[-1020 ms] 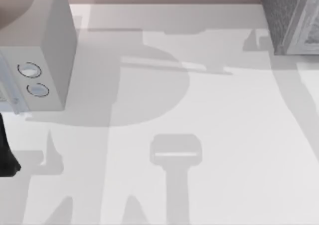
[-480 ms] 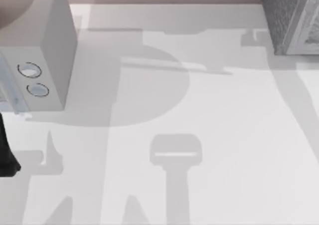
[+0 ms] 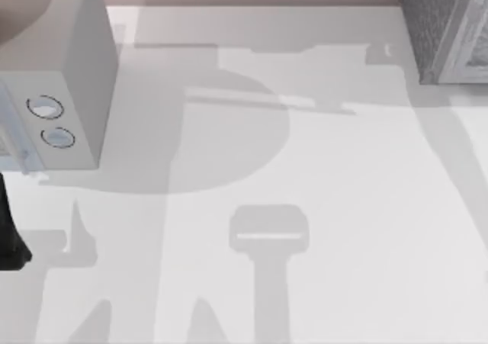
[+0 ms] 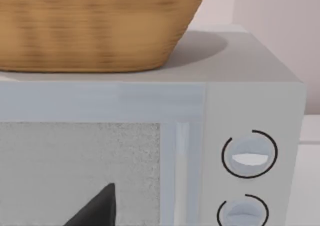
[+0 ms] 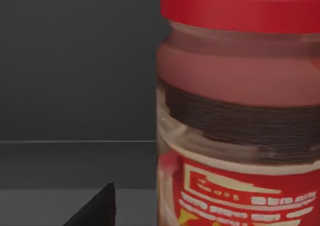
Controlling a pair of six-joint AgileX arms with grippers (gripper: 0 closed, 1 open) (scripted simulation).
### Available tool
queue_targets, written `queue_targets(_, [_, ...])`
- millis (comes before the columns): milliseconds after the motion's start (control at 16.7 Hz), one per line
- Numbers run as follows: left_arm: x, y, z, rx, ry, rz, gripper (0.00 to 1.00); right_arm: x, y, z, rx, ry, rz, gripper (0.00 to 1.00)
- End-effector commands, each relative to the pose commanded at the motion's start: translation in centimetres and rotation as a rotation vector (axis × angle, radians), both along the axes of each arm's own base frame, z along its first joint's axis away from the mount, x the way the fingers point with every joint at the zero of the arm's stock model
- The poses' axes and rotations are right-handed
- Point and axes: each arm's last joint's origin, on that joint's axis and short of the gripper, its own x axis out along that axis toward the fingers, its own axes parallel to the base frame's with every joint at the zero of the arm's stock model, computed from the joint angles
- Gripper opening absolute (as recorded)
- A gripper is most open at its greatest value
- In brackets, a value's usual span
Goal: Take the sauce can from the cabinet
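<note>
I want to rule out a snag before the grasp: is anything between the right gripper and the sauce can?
Nothing visible is. In the right wrist view the sauce can stands upright just ahead, against the cabinet's dark interior.

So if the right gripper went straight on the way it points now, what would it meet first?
Most likely the sauce can, which stands close ahead in the right wrist view, slightly off centre, inside the dark cabinet. Its depth is unclear, so the gripper might instead slip past it to the back wall.
</note>
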Motion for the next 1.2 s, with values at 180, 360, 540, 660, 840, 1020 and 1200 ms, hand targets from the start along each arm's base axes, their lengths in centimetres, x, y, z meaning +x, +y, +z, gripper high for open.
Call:
queue_targets(180, [0.0, 0.0, 0.0, 0.0, 0.0, 0.0, 1.0, 2.3, 0.1, 0.2, 0.0, -0.001, 0.001, 1.0])
queue_targets(360, [0.0, 0.0, 0.0, 0.0, 0.0, 0.0, 1.0, 4.9, 0.1, 0.0, 0.0, 0.002, 0.001, 1.0])
queue_targets(540, [0.0, 0.0, 0.0, 0.0, 0.0, 0.0, 1.0, 5.6, 0.0, 0.0, 0.0, -0.001, 0.001, 1.0])
queue_targets(660, [0.0, 0.0, 0.0, 0.0, 0.0, 0.0, 1.0, 5.6, 0.0, 0.0, 0.0, -0.001, 0.001, 1.0])
queue_targets(840, [0.0, 0.0, 0.0, 0.0, 0.0, 0.0, 1.0, 5.6, 0.0, 0.0, 0.0, -0.001, 0.001, 0.77])
queue_targets(1020, [0.0, 0.0, 0.0, 0.0, 0.0, 0.0, 1.0, 5.6, 0.0, 0.0, 0.0, -0.001, 0.001, 0.55])
queue_targets(1200, [0.0, 0.0, 0.0, 0.0, 0.0, 0.0, 1.0, 5.6, 0.0, 0.0, 0.0, -0.001, 0.001, 0.32])
